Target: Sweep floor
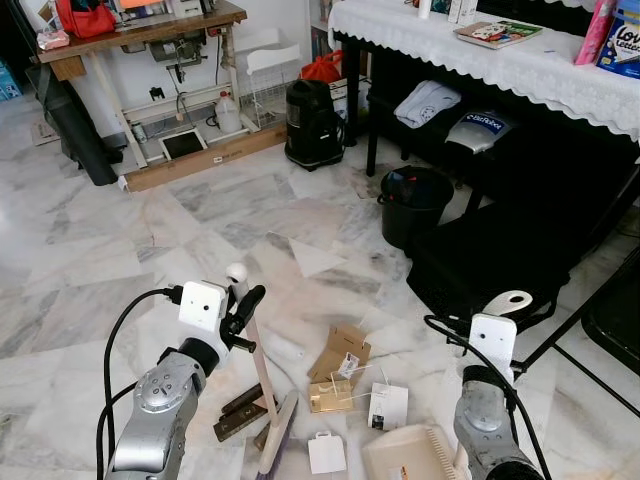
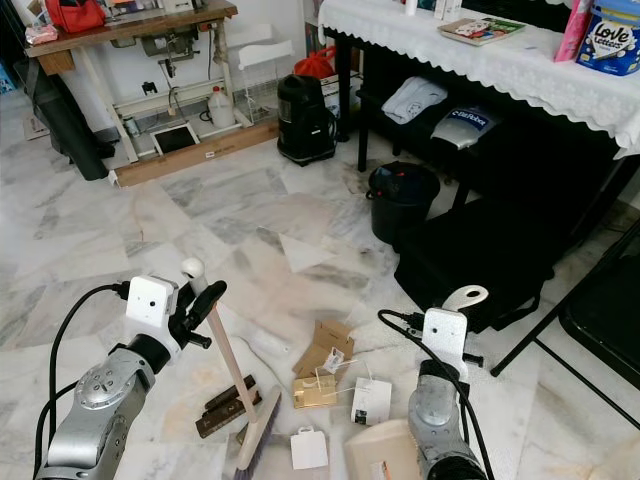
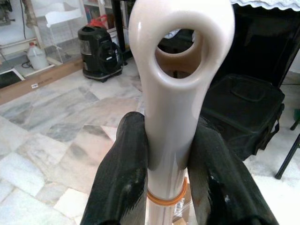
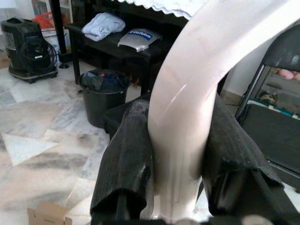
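At the lower left of the head views, the left pincer (image 1: 243,307) is pinching the cream handle of a broom (image 1: 262,385) near its top. In the left wrist view the two black fingers (image 3: 121,178) press against either side of the handle just below its hanging loop. The broom slants down to its head at the bottom edge of the frame, resting on the marble floor (image 1: 100,250).

At the lower right, the right pincer (image 4: 176,154) is clamped on the curved cream handle of a dustpan (image 1: 410,452). The pan itself lies at the bottom centre of the frame.

Between broom and dustpan, litter is scattered on the floor: a torn brown cardboard box (image 1: 340,352), a white paper tag (image 1: 388,406), a small white paper bag (image 1: 326,453) and a dark flat piece (image 1: 240,412) just left of the broom head.

Further back, right of centre, a black bin (image 1: 414,203) stands beside a black bag (image 1: 490,255). Across the upper right runs a table (image 1: 520,65) with a white lace cloth. A black vacuum cleaner (image 1: 313,124) stands at upper centre, and a wooden workbench (image 1: 140,35) at the upper left.
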Robot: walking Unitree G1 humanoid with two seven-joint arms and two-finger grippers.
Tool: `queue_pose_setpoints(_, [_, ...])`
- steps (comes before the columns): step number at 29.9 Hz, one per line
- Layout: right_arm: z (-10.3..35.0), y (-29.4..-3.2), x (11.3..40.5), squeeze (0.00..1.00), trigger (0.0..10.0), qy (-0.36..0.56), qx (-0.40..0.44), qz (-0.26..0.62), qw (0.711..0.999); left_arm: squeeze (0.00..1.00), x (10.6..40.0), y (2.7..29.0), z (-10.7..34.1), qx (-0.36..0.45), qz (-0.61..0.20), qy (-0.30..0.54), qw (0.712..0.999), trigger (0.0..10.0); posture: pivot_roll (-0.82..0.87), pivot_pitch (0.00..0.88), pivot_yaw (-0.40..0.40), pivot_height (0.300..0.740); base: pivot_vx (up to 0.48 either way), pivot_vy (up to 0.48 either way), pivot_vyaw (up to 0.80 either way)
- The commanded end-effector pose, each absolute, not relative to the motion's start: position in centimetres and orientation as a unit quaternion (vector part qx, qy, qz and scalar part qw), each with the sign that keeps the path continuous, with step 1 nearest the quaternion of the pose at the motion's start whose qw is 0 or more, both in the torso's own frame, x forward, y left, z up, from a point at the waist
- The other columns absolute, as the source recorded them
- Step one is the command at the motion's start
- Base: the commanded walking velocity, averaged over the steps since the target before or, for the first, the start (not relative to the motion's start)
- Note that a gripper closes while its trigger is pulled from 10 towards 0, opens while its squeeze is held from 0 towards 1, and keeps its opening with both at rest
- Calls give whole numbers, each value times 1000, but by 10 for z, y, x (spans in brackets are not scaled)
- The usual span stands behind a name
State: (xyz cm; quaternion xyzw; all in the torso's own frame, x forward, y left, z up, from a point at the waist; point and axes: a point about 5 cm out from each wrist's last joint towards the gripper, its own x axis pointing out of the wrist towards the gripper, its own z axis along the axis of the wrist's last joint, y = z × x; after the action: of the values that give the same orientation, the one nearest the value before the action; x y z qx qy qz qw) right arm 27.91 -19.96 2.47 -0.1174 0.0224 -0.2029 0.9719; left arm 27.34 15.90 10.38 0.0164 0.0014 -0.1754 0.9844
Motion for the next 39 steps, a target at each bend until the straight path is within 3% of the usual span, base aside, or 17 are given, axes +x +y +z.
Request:
queue_pose_setpoints(1, [30,-193,284,0,10000,5,-123,-189,974,0,272,159,111,15,-183,-13,983,10000,85,0,67,740,0,0,0])
queue_pose_setpoints(12, [18,-188,278,0,10000,42,-112,-183,976,0,267,157,98,11,-213,35,976,10000,92,0,70,740,0,0,0])
queue_pose_setpoints(39, [4,-190,270,0,10000,89,-117,-175,974,0,269,156,96,-47,-212,48,975,10000,86,0,65,740,0,0,0])
